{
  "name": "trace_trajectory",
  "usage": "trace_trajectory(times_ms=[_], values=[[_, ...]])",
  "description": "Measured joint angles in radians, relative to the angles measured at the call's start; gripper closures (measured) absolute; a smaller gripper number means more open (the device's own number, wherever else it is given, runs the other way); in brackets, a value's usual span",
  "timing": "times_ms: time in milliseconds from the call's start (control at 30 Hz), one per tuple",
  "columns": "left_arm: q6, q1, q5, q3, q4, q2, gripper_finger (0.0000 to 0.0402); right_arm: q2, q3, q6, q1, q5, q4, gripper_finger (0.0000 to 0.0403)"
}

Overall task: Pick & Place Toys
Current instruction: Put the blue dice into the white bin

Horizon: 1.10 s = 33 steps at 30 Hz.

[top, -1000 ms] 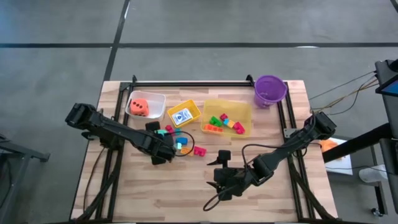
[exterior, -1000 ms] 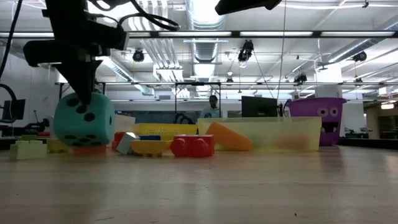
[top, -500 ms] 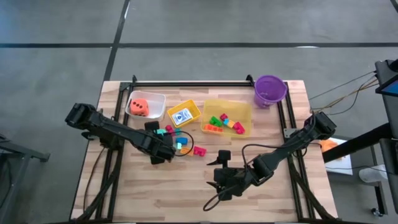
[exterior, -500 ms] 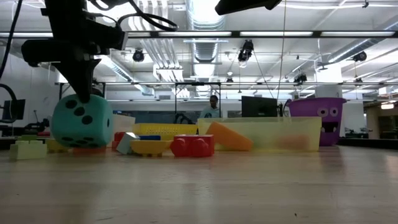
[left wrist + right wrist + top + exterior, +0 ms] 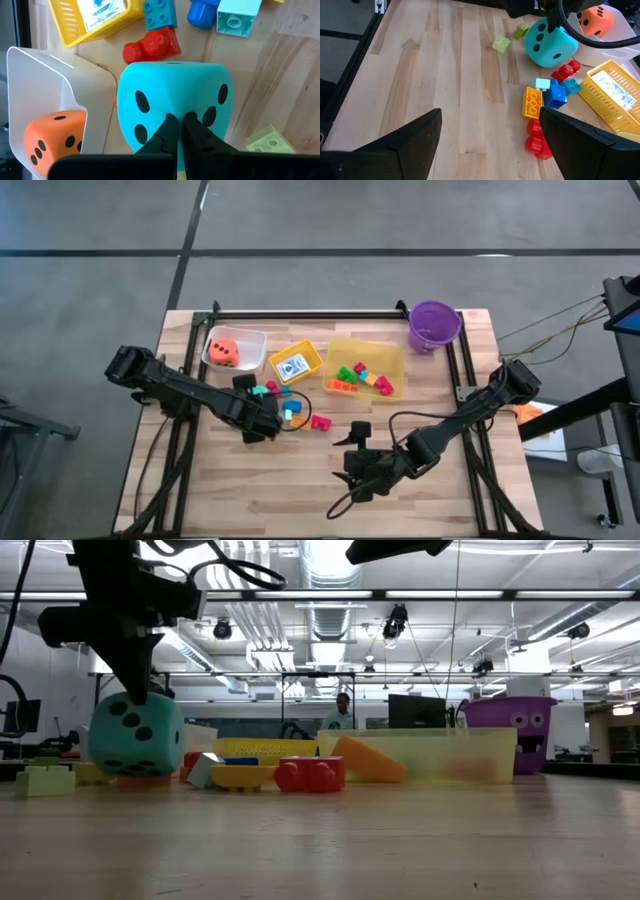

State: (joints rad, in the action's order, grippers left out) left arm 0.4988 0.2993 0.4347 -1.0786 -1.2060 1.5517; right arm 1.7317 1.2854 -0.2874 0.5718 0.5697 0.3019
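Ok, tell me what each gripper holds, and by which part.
Left gripper pinches the teal die by a fold of its soft top; right gripper holds nothing.

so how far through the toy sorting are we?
Partly. Done: orange die in the clear bin, card box in the small yellow basket, several bricks in the larger yellow bin. In hand: left claw pinching the teal die. Left: loose bricks on the table. Right claw waits, open.
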Motion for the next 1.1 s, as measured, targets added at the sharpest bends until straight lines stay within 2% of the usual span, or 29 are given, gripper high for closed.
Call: trace_trajectory(times_ms=[333,633,800,1100], values=[[0.004,0.000,0.058,-0.075,-0.095,-0.001,0.0400,0.000,0.000,0.003,0.000,0.000,0.000,0.0071],[0.007,-0.005,0.162,-0.180,-0.232,-0.013,0.0401,0.000,0.000,0.003,0.000,0.000,0.000,0.0071],[0.007,-0.029,0.180,-0.185,-0.269,-0.052,0.0401,0.000,0.000,0.003,0.000,-0.001,0.000,0.0071],[0.023,-0.113,0.279,-0.184,-0.355,-0.078,0.0401,0.000,0.000,-0.001,0.000,-0.001,0.000,0.0071]])
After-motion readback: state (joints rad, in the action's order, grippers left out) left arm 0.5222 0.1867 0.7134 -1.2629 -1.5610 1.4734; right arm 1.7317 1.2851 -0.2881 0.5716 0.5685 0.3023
